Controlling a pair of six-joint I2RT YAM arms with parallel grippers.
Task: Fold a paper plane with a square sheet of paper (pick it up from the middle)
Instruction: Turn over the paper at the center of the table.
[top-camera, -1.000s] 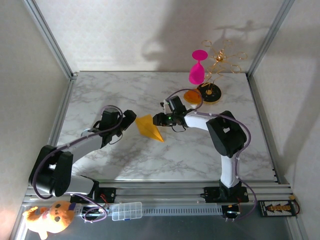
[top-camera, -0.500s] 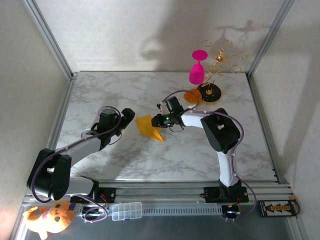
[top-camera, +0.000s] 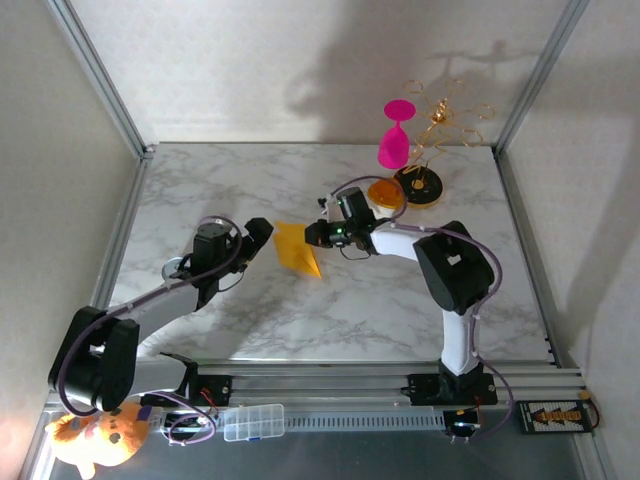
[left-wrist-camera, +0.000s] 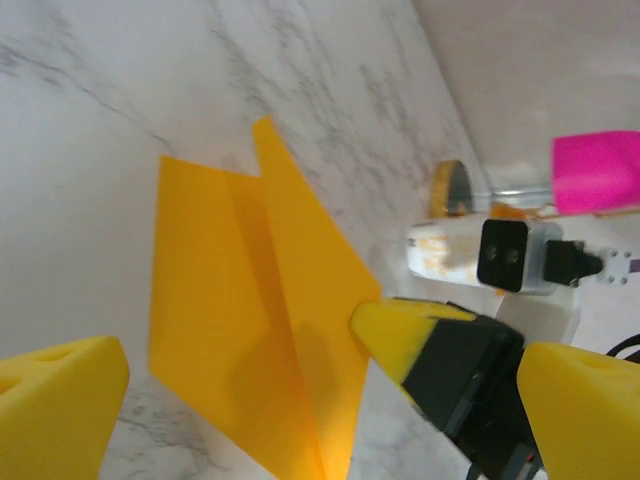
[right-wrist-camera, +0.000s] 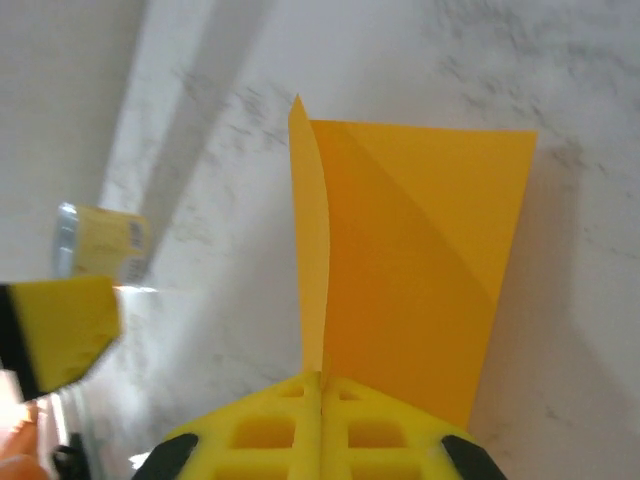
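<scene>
The white marble-patterned tabletop (top-camera: 300, 320) carries the thin, matte yellow-orange paper sheet (top-camera: 296, 250) near its middle. The sheet is creased into a pointed, kite-like shape whose tip aims toward the arm bases. The left arm (top-camera: 150, 295) reaches in low and long from the sheet's left, its forearm nearly flat over the marble and its wrist turned to look across the sheet. The right arm (top-camera: 450, 270) is bent sharply at the elbow and stretches in from the sheet's right, its wrist low beside the crease. The right pincer (right-wrist-camera: 322, 385) has its yellow pads pressed together on a thin flap that stands up along the sheet's centre crease. That hold probably keeps the ridge upright and the sheet anchored, so a wing can be folded against it. The left pincer (top-camera: 262, 235) stands spread wide just beside the sheet's left edge, gripping nothing. It is most likely poised to take or press down the panel on that side. Whether the flat panel rests fully on the marble I cannot tell.
</scene>
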